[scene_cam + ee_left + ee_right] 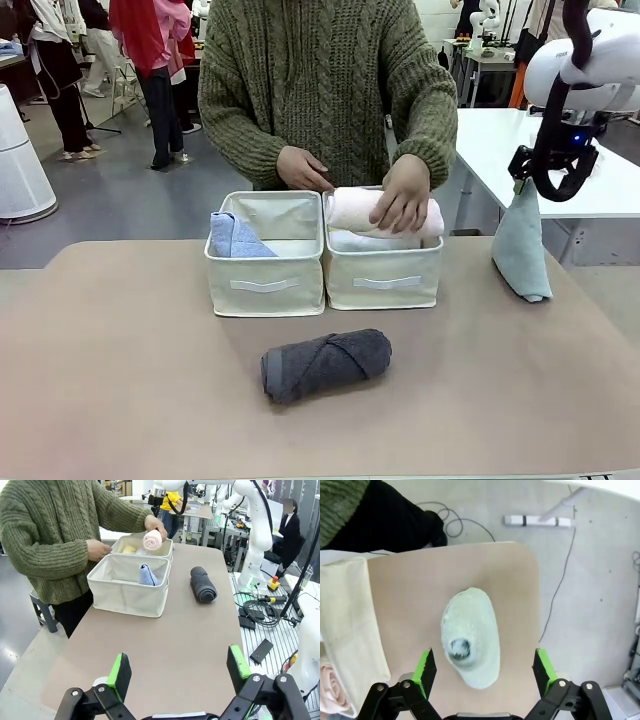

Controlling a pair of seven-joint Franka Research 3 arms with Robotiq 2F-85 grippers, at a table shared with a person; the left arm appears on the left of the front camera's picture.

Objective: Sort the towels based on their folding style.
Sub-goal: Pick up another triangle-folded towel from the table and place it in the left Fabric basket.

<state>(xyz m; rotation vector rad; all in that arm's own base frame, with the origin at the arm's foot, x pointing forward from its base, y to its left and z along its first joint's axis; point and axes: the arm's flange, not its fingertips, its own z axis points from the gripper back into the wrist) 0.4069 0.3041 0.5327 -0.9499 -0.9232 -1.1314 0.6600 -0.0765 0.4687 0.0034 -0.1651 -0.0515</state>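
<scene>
Partly hidden: white roll under pink roll and hand; yellow roll low inside box. Rolls, four, counting dark grey roll. Cones, two: blue cone, grey-green cone. Boxes, two. Left gripper, right gripper: released, empty.

Bright, even indoor light from overhead, with no hard glare.

Front view: a soft, short shadow lies under the dark grey towel and along the near base of the fabric boxes. The centre is crisp and the upper-left background slightly soft.

Left wrist view: wide-angle bowing, so the table edges curve. The left gripper at the bottom is mildly soft.

Right wrist view: the tip of the pale green cone is blurred. The floor at right is pale and washed out.
</scene>
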